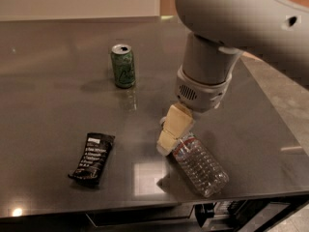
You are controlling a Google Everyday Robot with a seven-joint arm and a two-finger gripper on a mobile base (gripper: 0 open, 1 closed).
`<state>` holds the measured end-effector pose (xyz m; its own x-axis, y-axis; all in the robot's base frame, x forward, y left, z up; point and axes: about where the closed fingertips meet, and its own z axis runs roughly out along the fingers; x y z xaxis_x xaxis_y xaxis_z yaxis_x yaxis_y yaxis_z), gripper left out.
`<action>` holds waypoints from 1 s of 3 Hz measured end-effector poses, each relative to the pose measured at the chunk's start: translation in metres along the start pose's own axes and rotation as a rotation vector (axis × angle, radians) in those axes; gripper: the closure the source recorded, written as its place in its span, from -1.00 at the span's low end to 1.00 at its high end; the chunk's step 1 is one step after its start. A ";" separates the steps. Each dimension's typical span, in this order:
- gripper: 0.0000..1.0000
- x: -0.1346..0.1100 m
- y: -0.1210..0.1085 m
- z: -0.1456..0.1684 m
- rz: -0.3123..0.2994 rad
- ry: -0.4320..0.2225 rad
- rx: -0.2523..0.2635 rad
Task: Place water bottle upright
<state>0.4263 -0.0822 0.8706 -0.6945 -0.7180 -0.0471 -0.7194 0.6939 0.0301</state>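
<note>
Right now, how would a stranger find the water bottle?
On the dark table, look near the front right edge. The water bottle lies on its side there, the tool at its neck end. It is clear and ribbed, unlike the green can and black wrapper.

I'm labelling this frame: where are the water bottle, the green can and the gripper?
water bottle (200,166): camera view, ribbed body, lying down.
green can (123,67): camera view, side wall.
gripper (168,141): camera view, cream tip at the bottle's neck end.
</note>
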 end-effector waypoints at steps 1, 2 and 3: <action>-1.00 -0.002 0.005 0.011 0.012 0.040 -0.016; -1.00 -0.003 0.009 0.022 0.015 0.078 -0.032; -0.65 -0.004 0.012 0.027 0.014 0.098 -0.038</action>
<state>0.4213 -0.0694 0.8441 -0.7010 -0.7113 0.0514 -0.7081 0.7028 0.0683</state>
